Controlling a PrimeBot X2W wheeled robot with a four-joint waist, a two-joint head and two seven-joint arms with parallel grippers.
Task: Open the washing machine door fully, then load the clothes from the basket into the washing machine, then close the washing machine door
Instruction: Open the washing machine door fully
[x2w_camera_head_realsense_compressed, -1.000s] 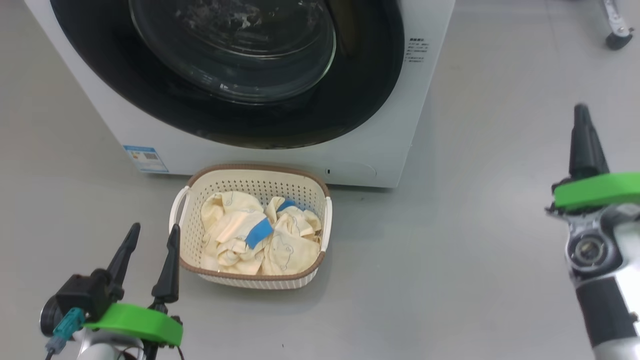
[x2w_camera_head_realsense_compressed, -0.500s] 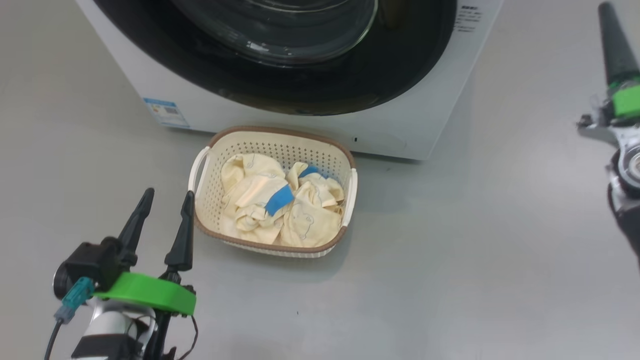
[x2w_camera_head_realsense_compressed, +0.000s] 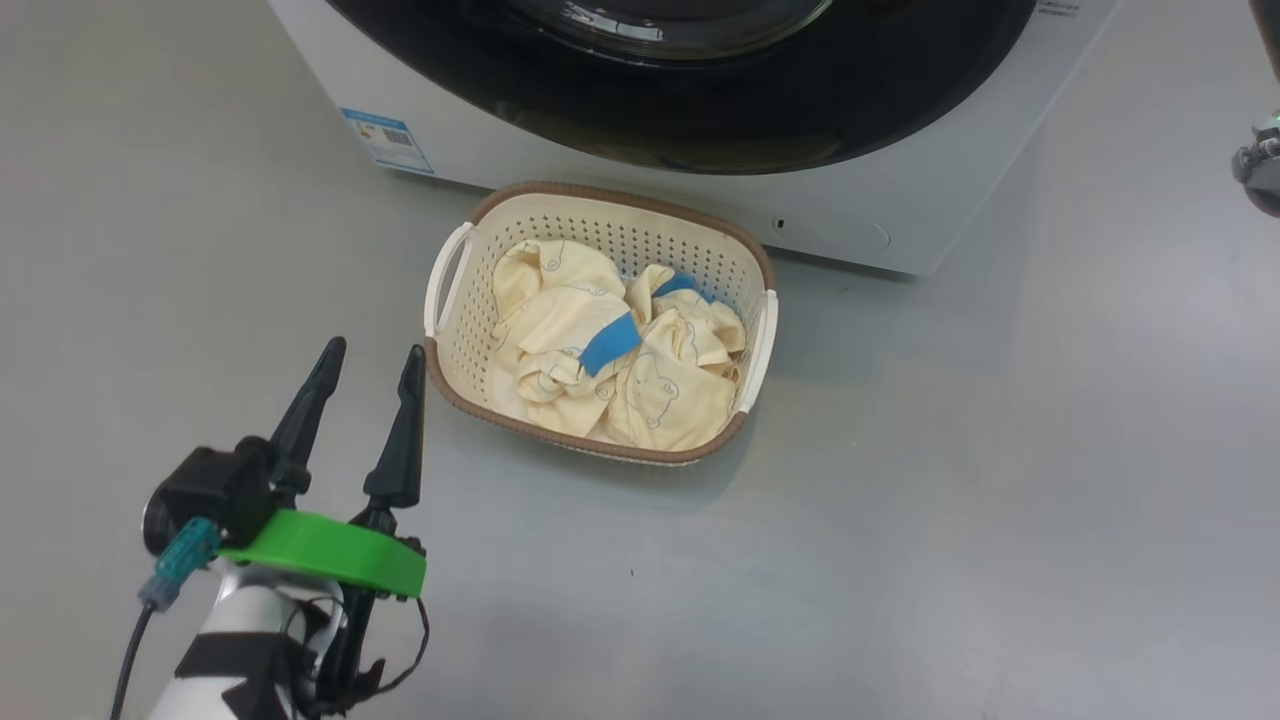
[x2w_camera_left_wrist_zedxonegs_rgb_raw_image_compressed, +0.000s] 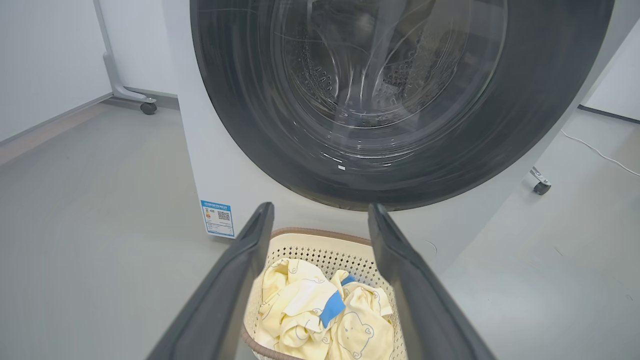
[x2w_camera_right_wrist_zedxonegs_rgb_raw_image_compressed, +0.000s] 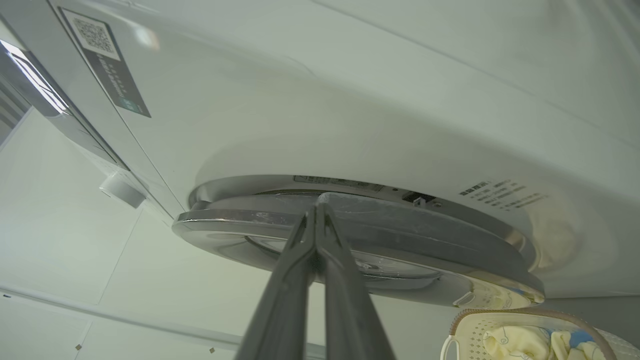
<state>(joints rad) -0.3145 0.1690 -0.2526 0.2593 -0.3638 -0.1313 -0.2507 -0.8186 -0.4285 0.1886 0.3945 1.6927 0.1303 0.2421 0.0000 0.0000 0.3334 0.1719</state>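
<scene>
As far as I can judge, I'm at the very start. The washing machine door (x2w_camera_left_wrist_zedxonegs_rgb_raw_image_compressed: 395, 90) stands slightly ajar from the front of the washing machine (x2w_camera_head_realsense_compressed: 860, 210), and all the clothes (x2w_camera_head_realsense_compressed: 620, 360) lie heaped in the basket (x2w_camera_head_realsense_compressed: 640, 235) on the floor (x2w_camera_head_realsense_compressed: 950, 500) just in front of the machine. So opening, loading and closing all remain. My right gripper (x2w_camera_right_wrist_zedxonegs_rgb_raw_image_compressed: 318, 212) is raised at the side of the door with its fingers pressed together and nothing between them. The tips are at the edge of the dark rim, though I cannot tell whether they touch it. My left gripper (x2w_camera_head_realsense_compressed: 375, 350) hangs low just beside the basket's left side, spread wide and empty, fingers aimed toward the machine.
</scene>
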